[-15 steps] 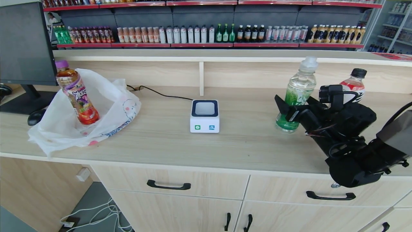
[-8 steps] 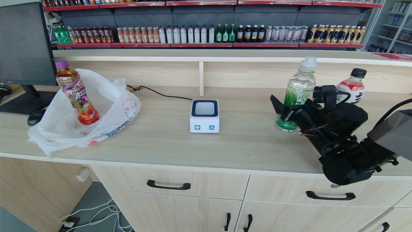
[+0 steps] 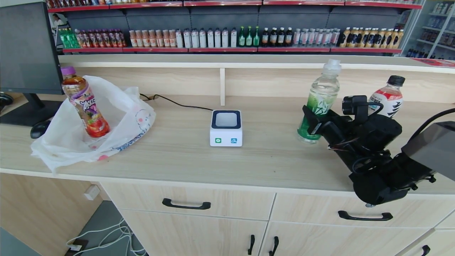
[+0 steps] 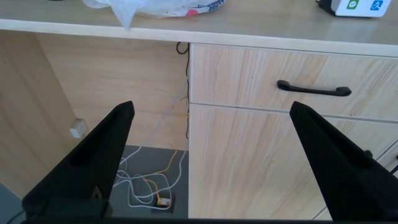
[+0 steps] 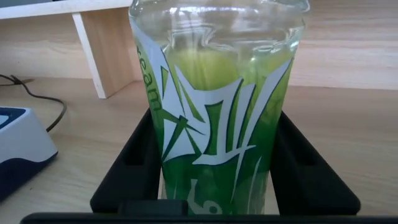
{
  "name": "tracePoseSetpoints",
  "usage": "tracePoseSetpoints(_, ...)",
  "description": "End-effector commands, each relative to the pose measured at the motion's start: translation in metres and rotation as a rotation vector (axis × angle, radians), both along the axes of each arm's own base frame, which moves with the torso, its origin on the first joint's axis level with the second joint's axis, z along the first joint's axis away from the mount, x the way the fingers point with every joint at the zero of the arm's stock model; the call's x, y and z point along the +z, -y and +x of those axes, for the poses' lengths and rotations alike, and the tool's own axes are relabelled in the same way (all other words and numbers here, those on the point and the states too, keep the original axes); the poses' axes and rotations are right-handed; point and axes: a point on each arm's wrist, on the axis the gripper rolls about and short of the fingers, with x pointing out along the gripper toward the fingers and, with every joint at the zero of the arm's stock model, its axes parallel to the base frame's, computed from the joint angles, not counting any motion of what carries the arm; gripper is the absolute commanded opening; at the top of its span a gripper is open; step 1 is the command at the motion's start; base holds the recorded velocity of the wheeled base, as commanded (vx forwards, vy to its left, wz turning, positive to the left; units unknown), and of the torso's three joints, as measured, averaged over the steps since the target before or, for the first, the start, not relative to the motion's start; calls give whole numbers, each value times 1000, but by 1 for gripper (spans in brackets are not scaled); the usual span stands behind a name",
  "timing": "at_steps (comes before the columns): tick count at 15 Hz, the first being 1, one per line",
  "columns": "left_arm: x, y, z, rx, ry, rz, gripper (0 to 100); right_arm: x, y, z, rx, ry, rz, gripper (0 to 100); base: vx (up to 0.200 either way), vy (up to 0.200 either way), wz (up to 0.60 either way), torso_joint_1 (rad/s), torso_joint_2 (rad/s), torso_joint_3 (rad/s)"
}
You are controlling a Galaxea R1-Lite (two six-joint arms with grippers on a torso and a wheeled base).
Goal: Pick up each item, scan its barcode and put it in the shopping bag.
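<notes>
Green bottle [image 3: 321, 97], clamped low and tilted within the closed right tool [image 3: 312, 122]; slippage may be caused by tilt.

green bottle [image 3: 319, 101] — tilted, right of centre | tea bottle [image 3: 84, 103] leaning in white bag [image 3: 121, 121], left | red-label bottle [image 3: 387, 97] upright, far right

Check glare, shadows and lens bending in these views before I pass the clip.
Head view: even light, faint shadows on the counter, a pale sheen on top of the scanner, the counter's front edge slightly bowed. Left wrist view: the left gripper shows as flat black shapes; the recess below is dimmer. Right wrist view: light shines through the green bottle, no harsh glare.
</notes>
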Motion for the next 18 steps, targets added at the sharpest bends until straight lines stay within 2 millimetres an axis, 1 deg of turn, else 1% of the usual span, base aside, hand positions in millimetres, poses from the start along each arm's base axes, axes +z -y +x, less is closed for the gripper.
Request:
tracePoseSetpoints(1,0,0,0,0,0,0,100,4,4,0,-9,14,2,0,0,0,0,0,0,0)
tracePoseSetpoints(2,0,0,0,0,0,0,100,5,4,-1,-10,14,2,0,0,0,0,0,0,0)
tracePoseSetpoints(4,0,0,0,0,0,6,100,11,8,-2,-19,31,7,0,0,0,0,0,0,0)
tracePoseSetpoints(6,0,0,0,0,0,6,100,17,12,-9,-27,38,7,0,0,0,0,0,0,0)
tracePoseSetpoints(9,0,0,0,0,0,5,100,27,12,-18,-25,56,5,0,0,0,0,0,0,0)
tracePoseSetpoints(11,0,0,0,0,0,5,100,41,14,-33,-23,81,7,0,0,0,0,0,0,0)
tracePoseSetpoints(13,0,0,0,0,-1,1,100,48,15,-49,-20,82,0,0,0,0,0,0,0,0)
tracePoseSetpoints(14,0,0,0,0,-3,1,100,50,13,-53,-12,84,0,0,0,0,0,0,0,0)
tracePoseSetpoints(15,-1,0,0,-1,-6,5,100,53,3,-61,24,89,1,0,0,0,0,0,0,0)
tracePoseSetpoints(17,0,0,0,0,-3,3,100,61,-10,-73,67,108,9,0,0,0,0,0,0,0)
tracePoseSetpoints(18,-1,0,0,0,-6,-8,100,63,-14,-86,93,103,9,0,0,0,0,0,0,0)
